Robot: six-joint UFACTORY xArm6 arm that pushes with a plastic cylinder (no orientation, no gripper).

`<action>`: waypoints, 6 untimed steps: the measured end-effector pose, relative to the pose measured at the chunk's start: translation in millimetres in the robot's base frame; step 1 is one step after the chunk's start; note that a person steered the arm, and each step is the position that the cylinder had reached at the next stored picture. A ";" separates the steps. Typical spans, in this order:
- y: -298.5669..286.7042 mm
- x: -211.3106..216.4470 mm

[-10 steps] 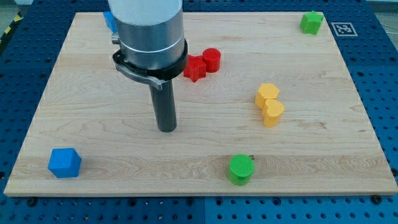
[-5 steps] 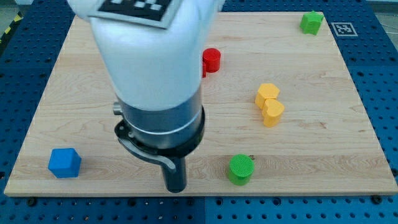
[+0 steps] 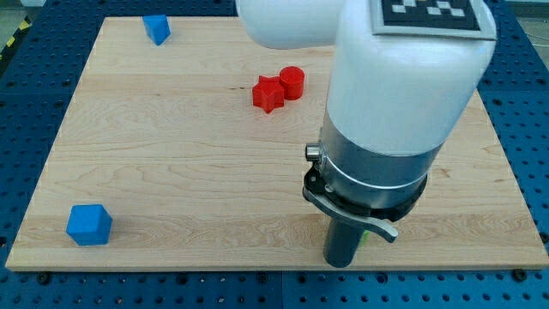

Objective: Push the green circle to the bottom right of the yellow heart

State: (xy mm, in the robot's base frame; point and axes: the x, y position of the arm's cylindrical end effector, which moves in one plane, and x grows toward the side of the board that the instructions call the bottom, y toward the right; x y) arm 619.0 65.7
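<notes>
My tip (image 3: 340, 262) is near the board's bottom edge, right of centre. Only a sliver of the green circle (image 3: 364, 238) shows, just to the right of the rod and touching it or nearly so. The rest of it is hidden behind the rod. The yellow heart and the other yellow block are hidden behind the large white and grey arm body (image 3: 386, 112).
A red star (image 3: 268, 93) and a red cylinder (image 3: 292, 82) sit together at top centre. A blue block (image 3: 156, 27) lies at the top left and a blue cube (image 3: 89, 224) at the bottom left. The board's bottom edge (image 3: 257, 268) is just below my tip.
My tip has moved right along the bottom edge, from left of the green circle to right against it. The arm body now covers the yellow blocks and the green block at the top right.
</notes>
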 end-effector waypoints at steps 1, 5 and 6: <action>32.9 0.0; -4.9 0.1; -22.6 -0.3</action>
State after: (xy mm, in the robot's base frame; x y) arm 618.7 43.0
